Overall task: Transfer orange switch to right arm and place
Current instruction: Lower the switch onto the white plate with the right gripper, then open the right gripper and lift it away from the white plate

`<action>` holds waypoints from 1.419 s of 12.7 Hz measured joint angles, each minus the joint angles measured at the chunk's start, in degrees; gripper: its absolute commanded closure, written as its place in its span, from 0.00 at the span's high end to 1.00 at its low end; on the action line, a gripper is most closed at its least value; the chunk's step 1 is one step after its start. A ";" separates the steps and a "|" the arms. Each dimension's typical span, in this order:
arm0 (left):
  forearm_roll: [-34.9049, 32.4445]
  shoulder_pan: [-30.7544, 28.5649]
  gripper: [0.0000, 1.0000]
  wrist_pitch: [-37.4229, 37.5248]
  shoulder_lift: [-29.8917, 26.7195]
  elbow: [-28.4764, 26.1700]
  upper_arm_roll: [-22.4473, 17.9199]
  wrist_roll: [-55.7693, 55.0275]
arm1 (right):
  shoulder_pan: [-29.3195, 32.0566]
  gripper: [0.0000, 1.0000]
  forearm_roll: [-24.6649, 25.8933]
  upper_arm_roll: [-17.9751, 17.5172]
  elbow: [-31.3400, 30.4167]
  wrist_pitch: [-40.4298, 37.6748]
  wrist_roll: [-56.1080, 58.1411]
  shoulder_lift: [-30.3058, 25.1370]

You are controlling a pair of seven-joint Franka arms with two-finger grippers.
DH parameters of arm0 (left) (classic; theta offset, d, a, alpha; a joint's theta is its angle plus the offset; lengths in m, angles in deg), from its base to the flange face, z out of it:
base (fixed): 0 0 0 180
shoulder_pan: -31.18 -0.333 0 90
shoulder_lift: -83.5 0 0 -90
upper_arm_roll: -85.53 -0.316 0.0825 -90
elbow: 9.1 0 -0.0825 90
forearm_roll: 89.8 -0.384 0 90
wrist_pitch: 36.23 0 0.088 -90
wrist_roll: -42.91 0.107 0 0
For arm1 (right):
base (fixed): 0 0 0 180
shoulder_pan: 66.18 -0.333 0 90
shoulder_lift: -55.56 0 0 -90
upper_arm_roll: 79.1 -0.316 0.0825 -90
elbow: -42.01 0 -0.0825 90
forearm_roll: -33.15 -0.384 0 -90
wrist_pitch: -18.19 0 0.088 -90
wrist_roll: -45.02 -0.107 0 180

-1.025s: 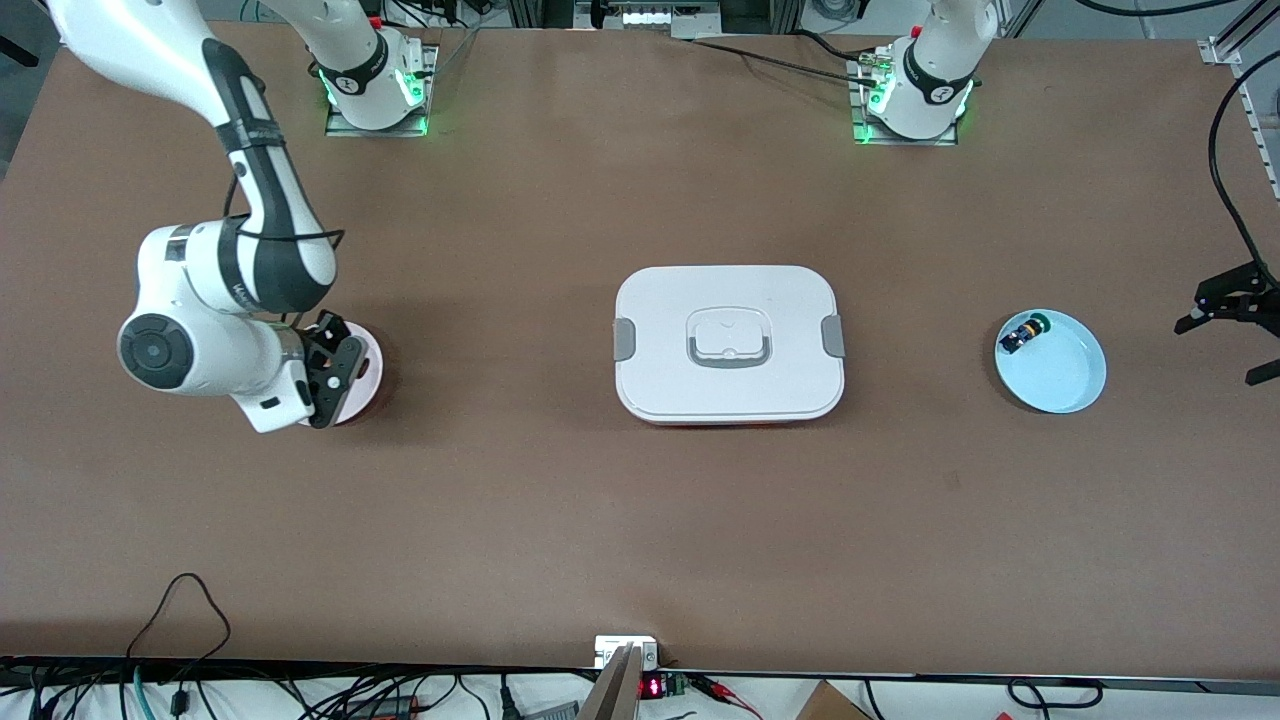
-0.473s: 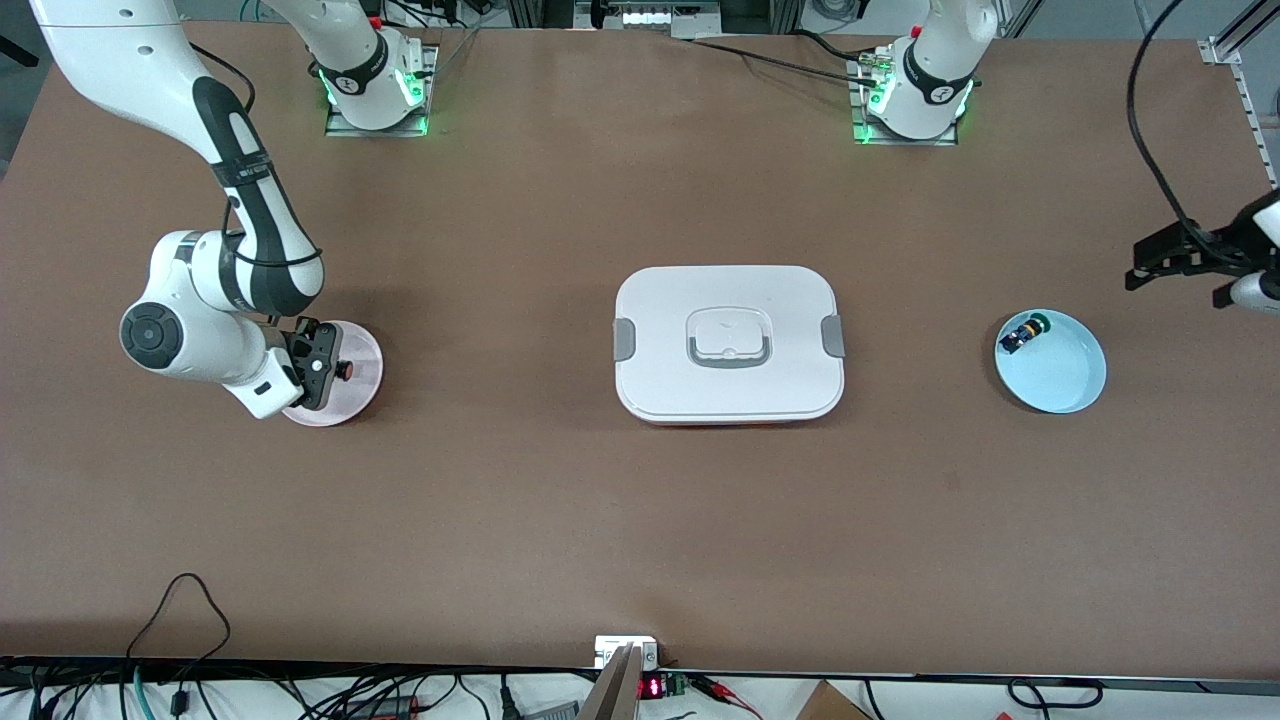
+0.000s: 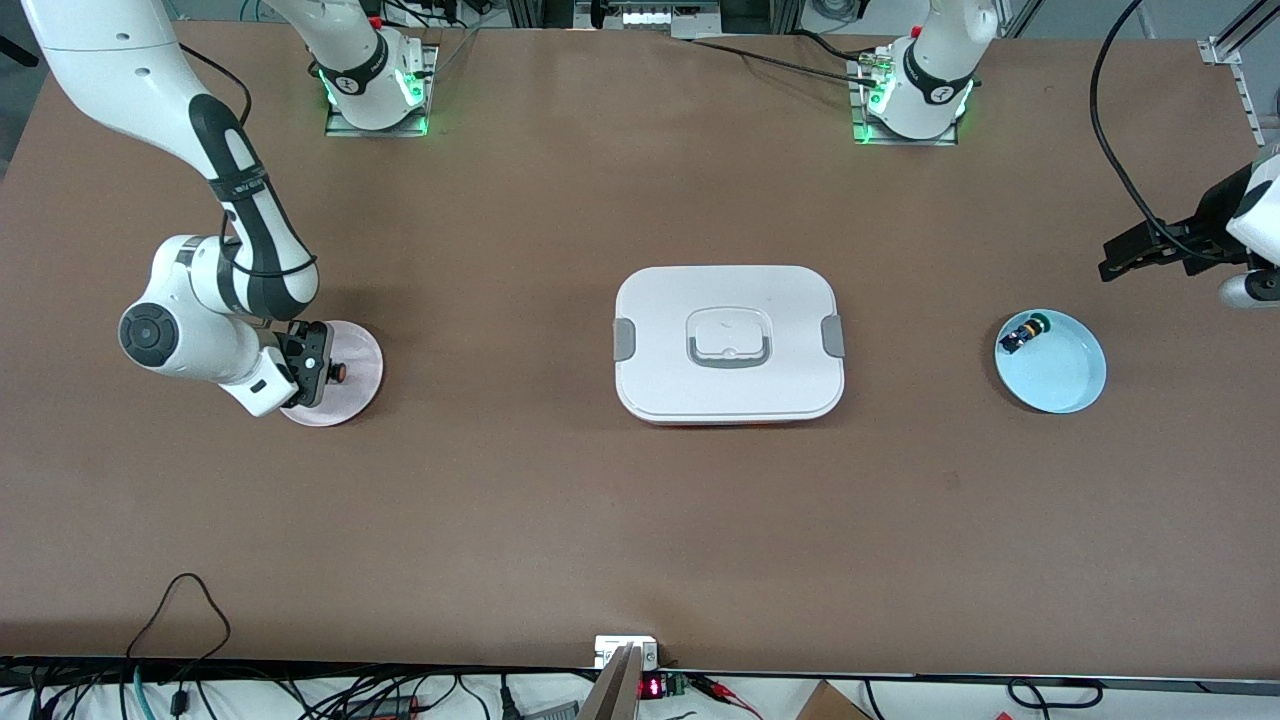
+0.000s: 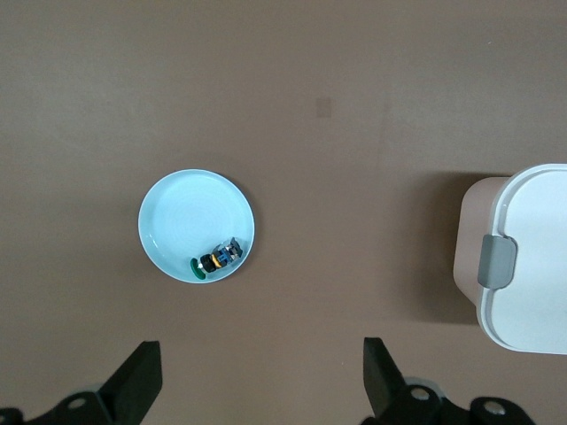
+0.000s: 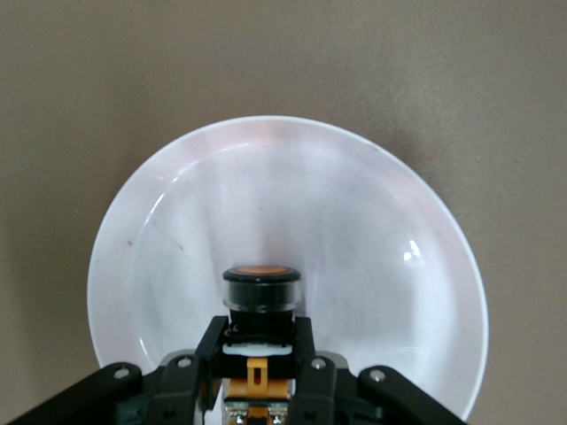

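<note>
Brown surface [image 3: 520, 500], broad bare stretches around white lidded box [image 3: 729, 343].
Right hand [image 3: 318, 364] grips orange switch [image 3: 338, 372] over pink plate [image 3: 352, 392]; left hand [image 3: 1140, 250] gapes empty beside blue plate [image 3: 1065, 385].

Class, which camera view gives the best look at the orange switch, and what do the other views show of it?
The right wrist view: the orange switch fills the foreground, clamped in the right gripper over the pink plate. The front view shows only a small orange dot at that gripper. The left wrist view does not show it.

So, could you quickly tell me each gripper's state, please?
Left gripper: open, empty.
Right gripper: shut on the orange switch, over the pink plate.
</note>
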 measured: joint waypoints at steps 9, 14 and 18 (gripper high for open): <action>0.03 0.00 1.00 0.14 -0.02 0.01 -0.05 -0.93 | -0.03 1.00 -6.80 -0.35 6.55 -9.92 -20.10 -6.04; 0.04 -0.02 1.00 0.83 -0.13 0.06 -0.07 -1.27 | -0.85 1.00 -9.28 -0.93 14.55 -27.32 -52.27 -11.34; 0.04 -0.02 1.00 0.89 -0.16 0.67 -0.10 -1.27 | -5.91 1.00 -8.03 -1.18 22.64 -41.92 -75.40 -12.61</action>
